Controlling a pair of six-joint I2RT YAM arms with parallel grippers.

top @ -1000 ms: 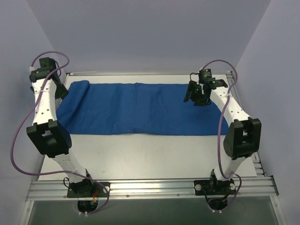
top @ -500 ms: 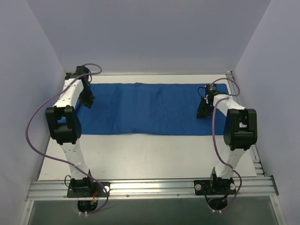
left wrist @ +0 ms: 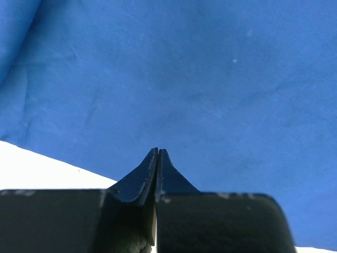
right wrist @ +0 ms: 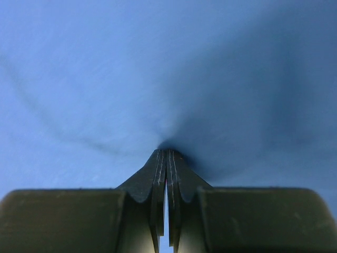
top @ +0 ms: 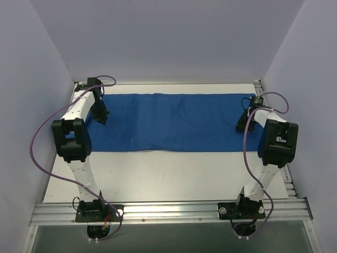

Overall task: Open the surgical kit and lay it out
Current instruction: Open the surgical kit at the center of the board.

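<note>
The surgical kit shows only as a royal-blue cloth wrap spread across the far half of the table; nothing shows of what may lie under it. My left gripper is down at the cloth's left end. In the left wrist view it is shut, tips over smooth cloth with no fold between them. My right gripper sits at the cloth's right end. In the right wrist view it is shut with its tips pressed into the cloth, and creases run into the tips.
Bare white tabletop lies between the cloth and the aluminium rail that carries both arm bases. Pale walls close in on the left, right and back. Purple cables loop off each arm. The white table shows beside the cloth's edge.
The left arm swung in from the left wall to the cloth's left end, and its gripper shut. The right gripper moved right to the cloth's right end and shut. The left end still has a raised fold.
</note>
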